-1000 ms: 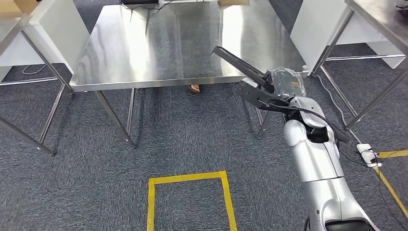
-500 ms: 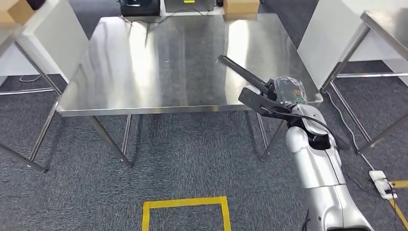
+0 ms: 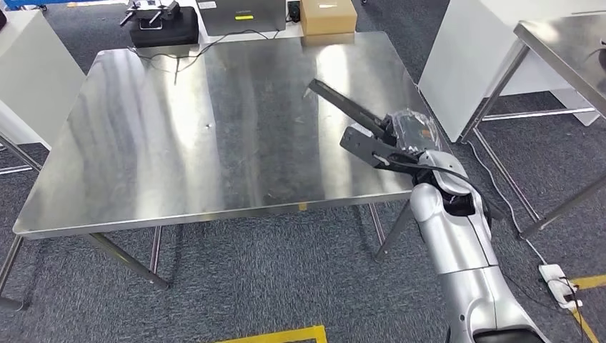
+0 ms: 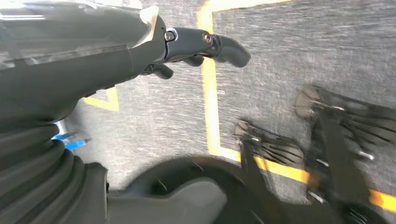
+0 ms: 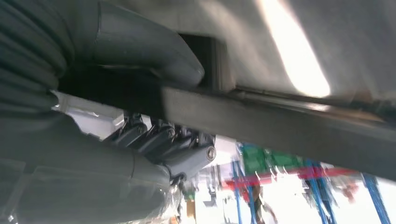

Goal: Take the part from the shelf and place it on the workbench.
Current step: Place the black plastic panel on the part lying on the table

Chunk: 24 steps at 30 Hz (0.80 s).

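The robot's right hand holds the part, a long dark flat bar that sticks out from the hand over the shiny workbench. In the right wrist view the grey thumb presses on one side of the bar and the dark fingers curl around the other side, so the grip looks tight. The bar is up in the air above the right side of the table top, and I cannot tell how high. The left hand hangs down by the floor with its fingers stretched out and nothing in them. It looks like the taking step is done and the putting-down step is in hand. Next, I think the arm needs to go down slowly until the bar lies flat on the metal, well in from the edge so it cannot tip off. Then the fingers can let go and the hand can lift away.
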{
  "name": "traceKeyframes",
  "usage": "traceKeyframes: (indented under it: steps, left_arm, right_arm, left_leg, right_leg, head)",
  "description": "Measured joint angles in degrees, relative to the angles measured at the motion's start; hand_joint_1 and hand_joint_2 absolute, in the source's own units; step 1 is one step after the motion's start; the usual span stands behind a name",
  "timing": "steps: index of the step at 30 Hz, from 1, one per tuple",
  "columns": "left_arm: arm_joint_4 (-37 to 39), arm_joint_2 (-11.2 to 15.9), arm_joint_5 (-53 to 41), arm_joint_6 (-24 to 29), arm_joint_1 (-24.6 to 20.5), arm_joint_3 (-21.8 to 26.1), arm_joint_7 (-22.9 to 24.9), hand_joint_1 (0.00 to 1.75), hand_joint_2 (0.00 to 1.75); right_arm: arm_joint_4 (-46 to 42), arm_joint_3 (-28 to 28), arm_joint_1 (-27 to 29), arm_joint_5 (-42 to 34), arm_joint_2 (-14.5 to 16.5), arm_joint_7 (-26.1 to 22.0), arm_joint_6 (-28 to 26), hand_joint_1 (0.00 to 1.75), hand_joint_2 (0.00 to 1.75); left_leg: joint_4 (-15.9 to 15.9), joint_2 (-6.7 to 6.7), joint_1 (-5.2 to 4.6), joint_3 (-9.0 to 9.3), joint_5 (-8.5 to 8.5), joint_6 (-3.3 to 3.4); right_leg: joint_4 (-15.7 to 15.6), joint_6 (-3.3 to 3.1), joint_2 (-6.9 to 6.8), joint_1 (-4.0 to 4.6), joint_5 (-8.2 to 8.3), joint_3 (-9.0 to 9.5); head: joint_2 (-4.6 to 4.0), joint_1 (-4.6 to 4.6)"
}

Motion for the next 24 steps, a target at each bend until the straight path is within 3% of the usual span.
traceKeyframes:
  steps: [2,4,6,8,9,11,13,14,17,24]
  left_arm:
    - [-0.04,-0.04,-0.01,-0.07,-0.28,-0.01,0.09,0.00,1.75]
    - [-0.08,0.06,-0.02,-0.13,-0.63,0.01,0.08,0.00,1.75]
    - [-0.09,0.16,-0.02,-0.14,-0.88,0.01,0.08,0.00,1.75]
    - [-0.09,0.12,-0.02,-0.15,-0.99,0.01,0.08,0.00,1.75]
    - [-0.09,0.10,-0.02,-0.19,-0.98,0.01,0.09,0.00,1.75]
    - [-0.09,0.04,0.02,-0.35,-0.96,0.01,0.08,0.00,1.75]
    - [-0.09,-0.04,0.15,-0.54,-0.97,0.02,-0.09,0.00,1.75]
    - [-0.09,-0.07,0.27,-0.58,-0.99,0.03,-0.24,0.00,1.75]
    - [-0.09,-0.12,0.76,-0.62,-0.98,0.14,-0.66,0.00,1.75]
    - [-0.09,-0.22,1.22,-0.60,-0.99,0.31,-1.07,0.00,1.75]
  right_arm:
    - [-0.13,0.04,-0.35,0.01,0.08,0.13,-0.02,1.75,1.75]
    - [-0.23,0.05,-0.73,0.00,0.06,0.19,-0.05,1.75,1.75]
    - [-0.20,0.08,-0.80,-0.01,0.02,0.19,-0.06,1.75,1.75]
    - [-0.08,0.14,-0.65,-0.02,0.01,0.21,-0.06,1.75,1.75]
    - [-0.02,0.18,-0.58,-0.02,0.01,0.22,-0.06,1.75,1.75]
    - [0.03,0.21,-0.62,-0.02,0.00,0.23,-0.06,1.75,1.75]
    - [0.09,0.24,-0.96,-0.02,0.09,0.22,-0.08,1.75,1.75]
    - [0.13,0.26,-1.15,-0.02,0.24,0.22,-0.11,1.75,1.75]
    - [0.34,0.34,-1.57,0.08,0.97,0.21,-0.19,1.75,1.75]
    - [1.79,0.97,-2.51,1.54,2.43,-0.42,0.13,1.75,1.75]
  left_leg:
    - [0.35,-0.09,-0.02,0.69,-0.57,0.21]
    - [0.08,-0.10,0.16,1.66,-1.32,0.97]
    - [-0.01,-0.13,0.23,2.34,-2.07,1.47]
    - [0.01,-0.28,0.22,2.75,-2.63,1.53]
    - [0.02,-0.40,0.20,2.96,-2.83,1.49]
    - [0.01,-0.68,0.16,3.56,-3.13,1.29]
    - [0.12,-0.91,-0.08,4.03,-3.48,0.88]
    - [0.22,-0.98,-0.21,4.11,-3.86,0.85]
    - [0.36,-1.01,-0.26,4.20,-4.22,0.84]
    - [0.25,-0.82,0.09,4.31,-3.76,0.22]
  right_leg:
    - [-0.01,0.50,-0.06,-0.14,-1.26,0.59]
    - [3.65,0.69,-0.41,-0.20,-3.17,-0.59]
    - [11.96,0.55,-0.61,-0.22,-6.05,-5.42]
    - [17.64,0.96,-0.62,-0.26,-6.95,-10.18]
    - [17.21,1.41,-0.63,-0.26,-5.76,-11.14]
    - [10.14,2.22,-0.65,-0.12,-0.89,-9.72]
    - [3.11,1.81,-0.65,0.21,3.36,-7.51]
    - [1.43,1.30,-0.64,0.22,4.44,-6.89]
    - [0.95,0.39,-0.57,0.17,5.10,-6.51]
    - [1.12,0.08,-0.53,0.53,5.28,-6.52]
  head:
    - [0.01,0.03]
    - [0.02,0.10]
    - [0.02,0.21]
    - [0.02,0.25]
    - [0.02,0.28]
    - [0.02,0.32]
    - [0.02,0.46]
    - [0.02,0.52]
    - [0.02,0.44]
    - [0.02,0.45]
